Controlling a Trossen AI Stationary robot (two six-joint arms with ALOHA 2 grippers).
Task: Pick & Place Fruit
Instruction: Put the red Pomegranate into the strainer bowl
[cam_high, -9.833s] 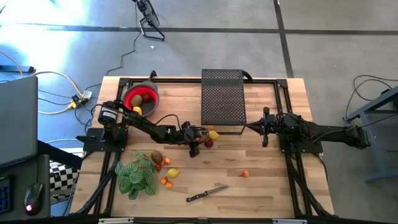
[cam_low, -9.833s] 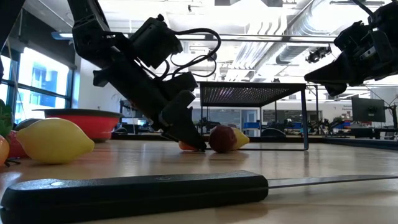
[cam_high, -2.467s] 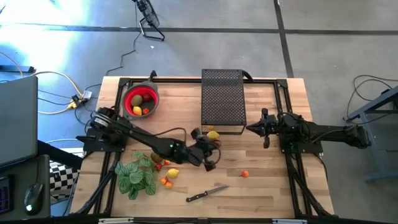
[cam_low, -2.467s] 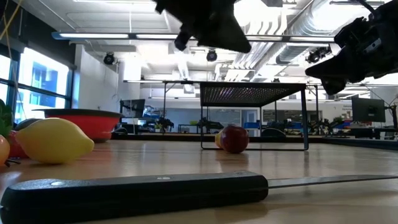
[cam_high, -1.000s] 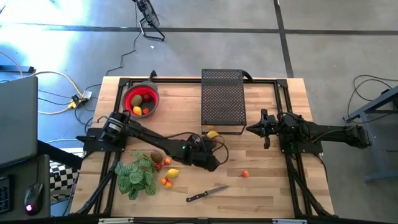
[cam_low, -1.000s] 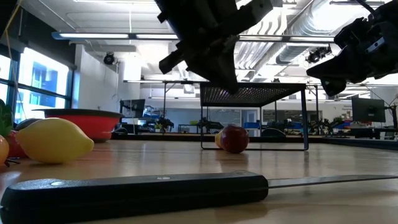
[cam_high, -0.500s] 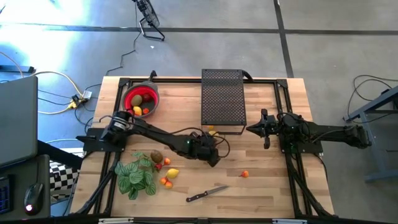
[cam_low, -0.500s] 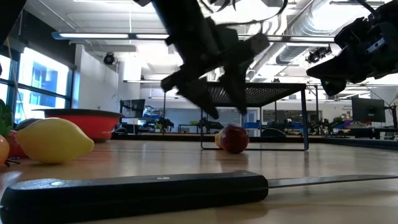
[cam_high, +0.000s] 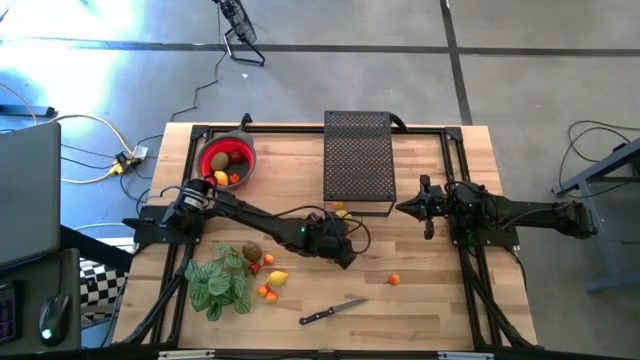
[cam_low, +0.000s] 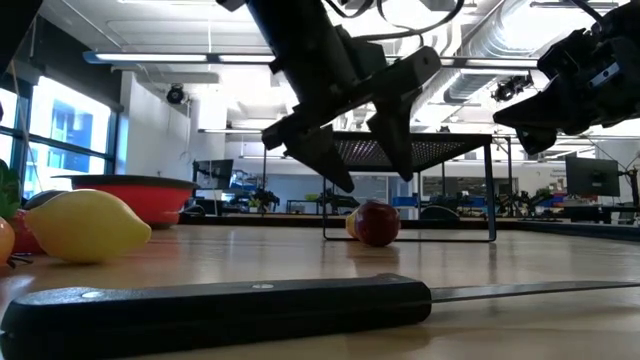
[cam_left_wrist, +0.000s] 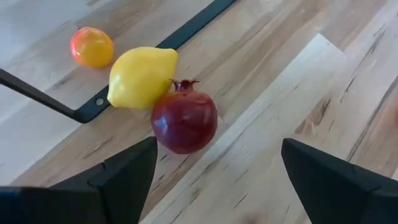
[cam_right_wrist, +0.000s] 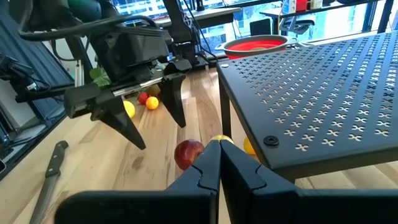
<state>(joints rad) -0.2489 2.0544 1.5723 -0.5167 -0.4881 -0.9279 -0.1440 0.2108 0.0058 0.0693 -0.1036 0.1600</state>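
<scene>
A dark red pomegranate (cam_left_wrist: 185, 119) sits on the wooden table at the front edge of the black perforated stand (cam_high: 359, 160), touching a yellow lemon (cam_left_wrist: 142, 76). A tiny orange fruit (cam_left_wrist: 91, 46) lies behind them under the stand. My left gripper (cam_left_wrist: 217, 186) hovers open above the pomegranate (cam_low: 377, 222), slanting down, with its fingers (cam_low: 340, 180) clear of it. The red bowl (cam_high: 203, 160) at the far left holds a few pieces of fruit. My right gripper (cam_right_wrist: 219, 155) waits shut at the table's right (cam_high: 402, 207).
A black-handled knife (cam_high: 333, 312) lies near the front edge. A green leafy plant (cam_high: 220, 285) sits at the near left, with a lemon (cam_high: 278, 279), a kiwi (cam_high: 251, 252) and small orange fruits (cam_high: 266, 292) beside it. One orange fruit (cam_high: 394, 280) lies alone at mid-right.
My left gripper has opened wide from shut. It has risen and shifted toward the far edge, ending over the dark red pomegranate. The fruit there has moved a little.
</scene>
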